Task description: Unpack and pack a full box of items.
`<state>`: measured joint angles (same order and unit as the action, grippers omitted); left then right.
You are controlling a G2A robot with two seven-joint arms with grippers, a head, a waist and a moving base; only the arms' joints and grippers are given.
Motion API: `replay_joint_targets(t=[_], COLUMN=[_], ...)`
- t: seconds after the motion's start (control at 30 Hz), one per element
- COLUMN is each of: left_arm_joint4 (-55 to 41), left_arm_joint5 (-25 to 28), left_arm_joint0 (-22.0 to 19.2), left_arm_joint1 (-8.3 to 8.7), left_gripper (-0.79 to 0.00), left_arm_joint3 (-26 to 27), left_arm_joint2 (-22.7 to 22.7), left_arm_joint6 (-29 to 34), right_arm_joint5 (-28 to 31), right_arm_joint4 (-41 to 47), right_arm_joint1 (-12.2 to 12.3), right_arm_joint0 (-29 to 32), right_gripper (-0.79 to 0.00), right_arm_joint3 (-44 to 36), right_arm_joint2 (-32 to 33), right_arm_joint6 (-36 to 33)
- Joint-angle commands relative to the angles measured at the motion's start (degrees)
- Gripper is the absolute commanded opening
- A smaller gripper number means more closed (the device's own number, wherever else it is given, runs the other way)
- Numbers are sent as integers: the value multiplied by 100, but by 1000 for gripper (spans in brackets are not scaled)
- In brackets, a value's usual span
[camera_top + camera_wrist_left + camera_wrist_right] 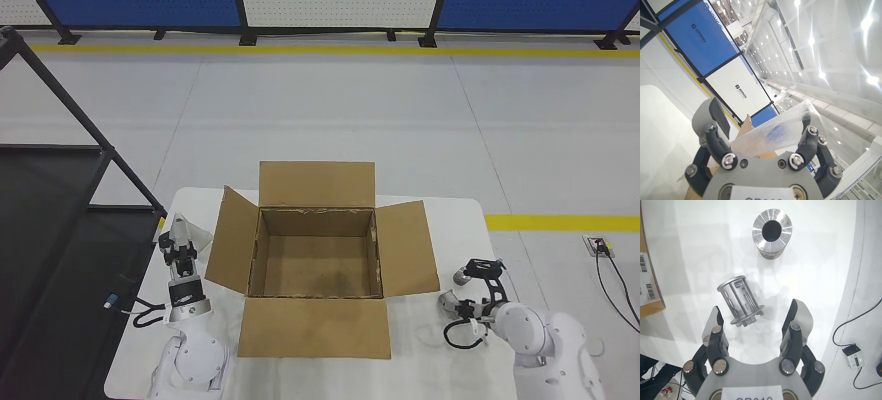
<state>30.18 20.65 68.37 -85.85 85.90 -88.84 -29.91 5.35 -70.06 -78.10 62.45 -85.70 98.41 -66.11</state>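
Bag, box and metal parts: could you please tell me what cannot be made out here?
Bag: left wrist view, contents blurred by the hazy film; one end hidden behind the left gripper.
Sleeve: right wrist view, its bore is too dark to see the bottom.
Box: right wrist view, mostly cut off by the picture's edge.

The box (315, 327) is matt brown cardboard, the thick ring (770, 247) bare metal with a bright, scored end face and duller sides, the slotted drum (741, 298) satin grey, metal by the look, the bag (780, 130) thin clear plastic, and the table (696, 247) smooth white.
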Motion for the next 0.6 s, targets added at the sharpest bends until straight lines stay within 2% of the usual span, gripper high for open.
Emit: replay_joint_targets(t=[0.0, 0.3, 0.57], left_arm_joint4=[4, 1, -52], left_arm_joint5=[-4, -3, 67], left_arm_joint0=[-2, -27, 2], left_arm_joint1=[0, -1, 7], left_gripper=[0, 0, 0], left_arm_joint3=[-2, -6, 76], left_arm_joint2=[0, 4, -87], left_arm_joint6=[-3, 0, -76], right_arm_joint5=[-5, 7, 301], right_arm_joint4=[23, 300, 1350], right_arm_joint1=[14, 67, 93], right_arm_joint0=[4, 161, 539], right_gripper=[-111, -92, -55], right_arm_joint3=[-27, -612, -1562], right_arm_joint2=[-11, -47, 145], right_arm_joint6=[0, 252, 1068])
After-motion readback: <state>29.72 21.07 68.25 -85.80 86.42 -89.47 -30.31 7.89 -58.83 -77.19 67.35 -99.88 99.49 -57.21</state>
